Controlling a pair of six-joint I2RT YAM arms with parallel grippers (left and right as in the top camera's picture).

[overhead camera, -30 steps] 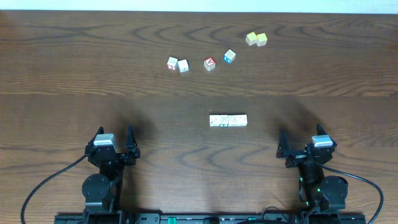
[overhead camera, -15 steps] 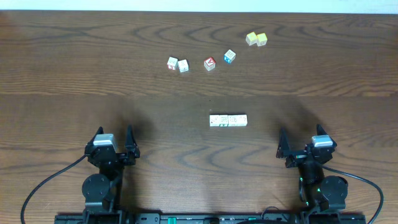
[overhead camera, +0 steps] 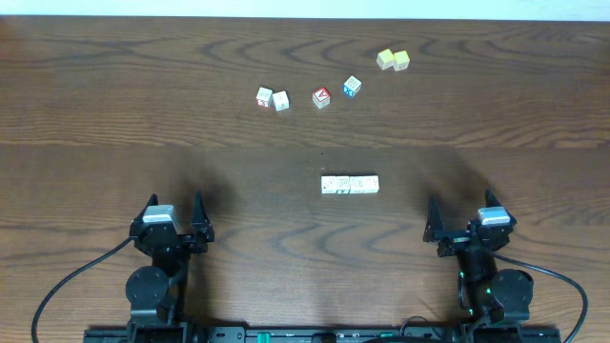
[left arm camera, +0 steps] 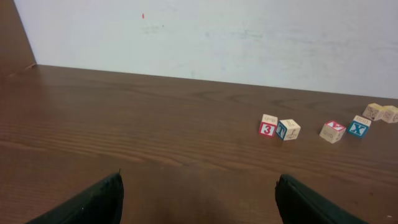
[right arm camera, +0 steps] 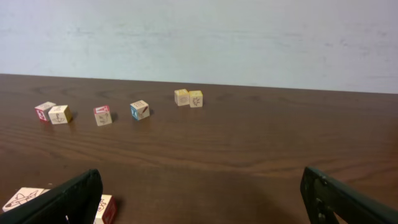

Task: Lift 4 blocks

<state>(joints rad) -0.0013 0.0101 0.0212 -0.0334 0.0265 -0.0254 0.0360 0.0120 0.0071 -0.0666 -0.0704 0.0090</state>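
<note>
Wooden table: four blocks rowed mid-table, six stray cubes beyond; left jaws and right jaws spread, empty.

The right wrist view cuts the row of blocks at its bottom edge, and a finger of the right gripper hides part. Overhead, its marks are too small to read.

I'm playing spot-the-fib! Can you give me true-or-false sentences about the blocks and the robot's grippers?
1. The row of cream blocks lies side by side on the table. True.
2. The left gripper holds a block. False: it is open and empty.
3. The red block sits on top of the blue block. False: they lie apart on the table.
4. The right gripper is open. True.
</note>
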